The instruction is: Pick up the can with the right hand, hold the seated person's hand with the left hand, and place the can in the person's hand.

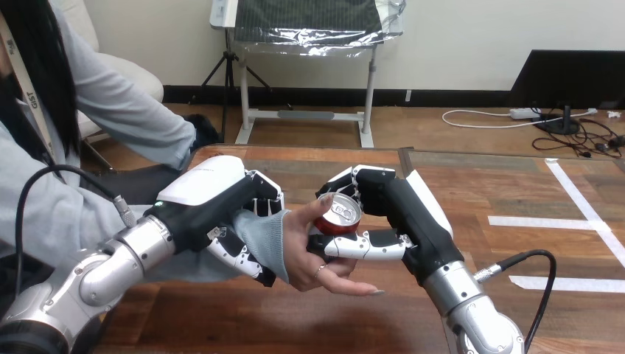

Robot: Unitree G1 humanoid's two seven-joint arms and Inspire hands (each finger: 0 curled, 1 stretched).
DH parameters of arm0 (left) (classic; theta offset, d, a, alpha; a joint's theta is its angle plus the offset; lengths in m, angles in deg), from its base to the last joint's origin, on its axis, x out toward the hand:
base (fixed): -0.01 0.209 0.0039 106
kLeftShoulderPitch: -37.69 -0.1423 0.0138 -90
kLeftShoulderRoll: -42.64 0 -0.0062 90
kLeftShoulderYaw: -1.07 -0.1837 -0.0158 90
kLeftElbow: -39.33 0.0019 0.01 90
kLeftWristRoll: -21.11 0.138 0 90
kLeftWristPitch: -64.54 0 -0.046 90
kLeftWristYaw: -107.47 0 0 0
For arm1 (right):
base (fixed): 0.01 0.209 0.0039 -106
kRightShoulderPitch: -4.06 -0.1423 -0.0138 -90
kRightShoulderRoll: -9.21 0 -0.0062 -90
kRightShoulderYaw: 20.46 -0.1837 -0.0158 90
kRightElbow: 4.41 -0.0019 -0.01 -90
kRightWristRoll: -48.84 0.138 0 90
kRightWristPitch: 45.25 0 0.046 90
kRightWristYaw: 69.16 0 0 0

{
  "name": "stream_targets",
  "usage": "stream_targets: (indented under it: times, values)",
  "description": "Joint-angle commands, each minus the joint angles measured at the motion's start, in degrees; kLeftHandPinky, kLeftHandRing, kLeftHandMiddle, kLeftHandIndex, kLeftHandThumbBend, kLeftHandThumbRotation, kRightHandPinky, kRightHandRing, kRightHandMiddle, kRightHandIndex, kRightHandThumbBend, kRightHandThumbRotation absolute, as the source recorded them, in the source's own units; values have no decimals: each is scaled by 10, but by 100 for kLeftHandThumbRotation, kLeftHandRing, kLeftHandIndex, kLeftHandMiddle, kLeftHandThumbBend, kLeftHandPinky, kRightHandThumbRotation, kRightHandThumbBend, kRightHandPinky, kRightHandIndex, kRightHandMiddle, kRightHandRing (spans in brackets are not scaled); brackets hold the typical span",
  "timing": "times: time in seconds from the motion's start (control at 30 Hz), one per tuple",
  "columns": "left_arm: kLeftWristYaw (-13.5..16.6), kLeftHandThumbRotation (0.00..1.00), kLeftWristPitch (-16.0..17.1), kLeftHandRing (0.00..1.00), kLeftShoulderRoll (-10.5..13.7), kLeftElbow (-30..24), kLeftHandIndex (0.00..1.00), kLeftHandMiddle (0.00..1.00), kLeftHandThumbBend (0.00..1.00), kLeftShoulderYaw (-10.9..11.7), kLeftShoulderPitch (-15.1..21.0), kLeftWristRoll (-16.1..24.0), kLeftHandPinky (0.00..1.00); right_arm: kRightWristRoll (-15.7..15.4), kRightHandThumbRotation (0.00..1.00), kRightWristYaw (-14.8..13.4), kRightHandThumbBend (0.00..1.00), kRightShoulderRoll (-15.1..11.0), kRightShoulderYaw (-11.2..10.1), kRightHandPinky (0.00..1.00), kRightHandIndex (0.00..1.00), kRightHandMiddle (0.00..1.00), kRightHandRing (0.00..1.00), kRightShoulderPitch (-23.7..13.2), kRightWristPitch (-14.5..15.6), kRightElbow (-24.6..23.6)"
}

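Head view: the can (340, 214), red with a silver top, is clasped in the right hand (402, 210) against the person's hand (313, 258); the left hand (210, 195) grips the person's wrist (269, 234).

Beyond my wooden table (508, 184), marked with strips of white tape (549, 221), a wood floor (442, 133) runs back to a plain cream wall (472, 44) with a dark baseboard (442, 96). At centre a white metal stand (306, 116) carries a panel wrapped in shiny foil (309, 26), with a black tripod (221, 74) just beside it. A white armchair (129, 77) sits at left. At right are a black screen (575, 77), a power strip (525, 113) and tangled cables (586, 136).
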Motion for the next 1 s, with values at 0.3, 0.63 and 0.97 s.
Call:
stream_targets:
  times: [0.3,0.63,0.97]
  values:
    - [17,1,14,33,-13,-43,43,40,93,18,28,-11,27,-12,0,-18,80,2,2,38,56,51,44,-33,9,-27]
    - [27,11,16,42,-11,-48,52,48,99,19,21,-7,36,-13,0,-19,83,0,2,47,65,61,54,-35,20,-30]
    - [17,15,4,49,-5,-73,60,55,100,22,7,-14,44,-16,1,-27,83,-3,0,53,71,67,61,-34,30,-36]
